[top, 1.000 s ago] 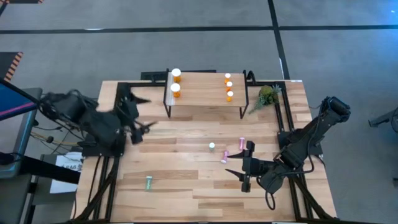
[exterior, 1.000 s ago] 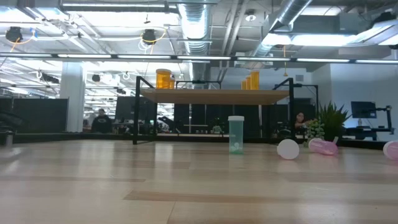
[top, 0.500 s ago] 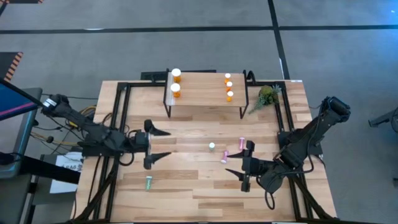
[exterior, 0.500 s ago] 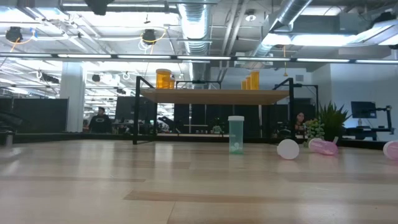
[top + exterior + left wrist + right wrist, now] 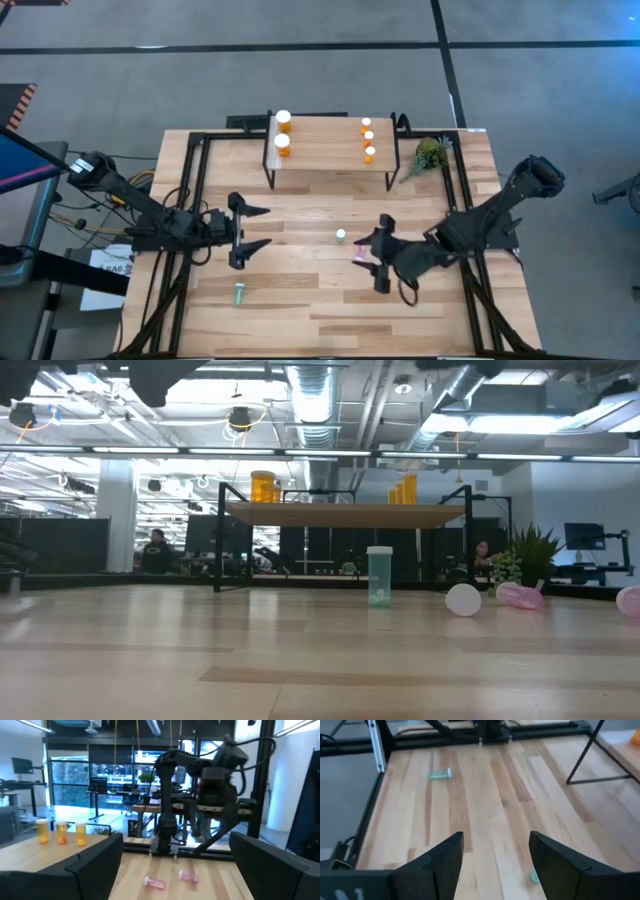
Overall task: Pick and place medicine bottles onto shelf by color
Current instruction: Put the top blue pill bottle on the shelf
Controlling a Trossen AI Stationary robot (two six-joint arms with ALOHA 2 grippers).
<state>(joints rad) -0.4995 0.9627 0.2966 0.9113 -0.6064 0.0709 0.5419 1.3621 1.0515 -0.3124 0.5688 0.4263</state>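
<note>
From overhead, my right gripper (image 5: 374,262) partly hides the pink bottles (image 5: 360,252); its fingers stand apart, holding nothing. My left gripper (image 5: 252,230) is spread wide and empty too. Five orange bottles (image 5: 283,121) stand on the shelf (image 5: 325,152). One green bottle (image 5: 240,293) lies near the wooden table's (image 5: 300,320) front; another (image 5: 379,576) stands mid-table. People beyond are indistinct.

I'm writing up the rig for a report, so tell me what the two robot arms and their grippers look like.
Both arms are dark, nearly black, built of slim jointed segments with loose black cables running alongside. The left gripper and right gripper each end in two flat, tapered black fingers. In the wrist views, the fingers look matte and angular. A small pale marking shows on the right gripper.
</note>
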